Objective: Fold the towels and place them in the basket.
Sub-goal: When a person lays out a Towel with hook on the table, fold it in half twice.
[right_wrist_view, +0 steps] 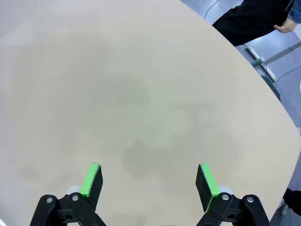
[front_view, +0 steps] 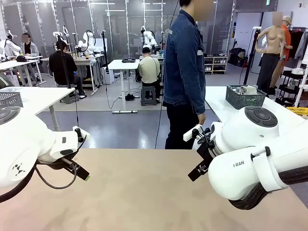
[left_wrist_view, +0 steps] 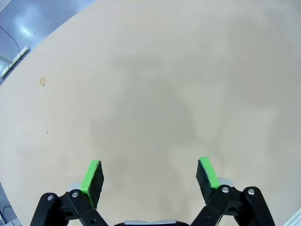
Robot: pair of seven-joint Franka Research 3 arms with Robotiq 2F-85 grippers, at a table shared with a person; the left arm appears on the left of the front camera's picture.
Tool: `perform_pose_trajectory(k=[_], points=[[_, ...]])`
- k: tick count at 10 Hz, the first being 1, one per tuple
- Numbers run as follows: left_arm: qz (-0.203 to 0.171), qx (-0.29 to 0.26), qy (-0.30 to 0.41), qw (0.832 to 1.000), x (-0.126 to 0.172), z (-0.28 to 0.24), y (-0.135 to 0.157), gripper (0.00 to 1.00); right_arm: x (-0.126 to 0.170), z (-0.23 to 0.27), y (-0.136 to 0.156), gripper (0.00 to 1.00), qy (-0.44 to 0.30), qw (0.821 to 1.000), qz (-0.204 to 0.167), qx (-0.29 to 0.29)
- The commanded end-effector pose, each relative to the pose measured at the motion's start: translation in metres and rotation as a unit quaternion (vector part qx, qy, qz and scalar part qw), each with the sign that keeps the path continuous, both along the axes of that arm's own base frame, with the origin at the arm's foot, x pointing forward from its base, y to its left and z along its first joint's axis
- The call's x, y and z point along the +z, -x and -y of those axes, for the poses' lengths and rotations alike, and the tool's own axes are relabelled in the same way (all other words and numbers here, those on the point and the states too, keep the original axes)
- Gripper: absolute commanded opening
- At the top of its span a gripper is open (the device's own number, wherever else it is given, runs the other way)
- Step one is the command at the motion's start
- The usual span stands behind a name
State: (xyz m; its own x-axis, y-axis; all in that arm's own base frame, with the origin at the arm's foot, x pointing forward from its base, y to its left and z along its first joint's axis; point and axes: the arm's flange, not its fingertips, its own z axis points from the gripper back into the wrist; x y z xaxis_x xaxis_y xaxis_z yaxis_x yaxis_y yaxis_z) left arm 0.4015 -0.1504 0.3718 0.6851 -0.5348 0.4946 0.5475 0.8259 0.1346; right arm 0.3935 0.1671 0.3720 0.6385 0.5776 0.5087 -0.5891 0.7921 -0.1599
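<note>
The towels are out of view. A dark grey wire-mesh basket (front_view: 245,97) with pale things in it stands on a white side table at the far right, away from both arms. My left gripper (left_wrist_view: 150,175) hangs open over bare tan tabletop (left_wrist_view: 155,84), nothing between its green pads (left_wrist_view: 91,176). My right gripper (right_wrist_view: 149,178) is open too, above bare tabletop (right_wrist_view: 117,80) near the curved far edge. In the front view the left arm (front_view: 33,144) and right arm (front_view: 250,163) hover at the table's two sides.
A person in a denim jacket (front_view: 185,72) stands just beyond the table's far edge, dark trousers (right_wrist_view: 249,19) showing in the right wrist view. Another mesh container (front_view: 10,99) sits on a white table at the left. A small mark (left_wrist_view: 42,81) dots the tabletop.
</note>
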Motion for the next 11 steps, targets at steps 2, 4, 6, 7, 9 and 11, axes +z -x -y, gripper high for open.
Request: perform_pose_trajectory(k=[2, 4, 6, 7, 9, 11], points=[[0.000, 0.000, 0.000, 1.000, 0.000, 0.000, 0.000, 1.00, 0.026, 0.000, 0.000, 1.00, 0.016, 0.999, 0.010, 0.033], [-0.012, 0.010, -0.007, 1.000, 0.060, 0.000, 0.003, 1.00, 0.094, 0.016, -0.006, 1.00, -0.032, 0.999, -0.013, 0.020], [0.000, 0.009, 0.017, 1.000, 0.134, -0.018, 0.014, 1.00, 0.174, 0.041, 0.001, 1.00, -0.044, 0.999, -0.014, 0.028], [-0.001, 0.003, 0.039, 0.999, 0.174, -0.035, 0.026, 1.00, 0.212, 0.063, 0.008, 1.00, -0.059, 0.998, -0.013, 0.023], [-0.017, 0.010, 0.074, 0.997, 0.255, -0.090, 0.065, 1.00, 0.271, 0.112, 0.041, 1.00, -0.073, 0.997, -0.003, 0.001], [0.028, 0.047, 0.048, 0.997, 0.316, -0.136, 0.101, 1.00, 0.301, 0.153, 0.072, 1.00, -0.050, 0.998, 0.004, -0.037]])
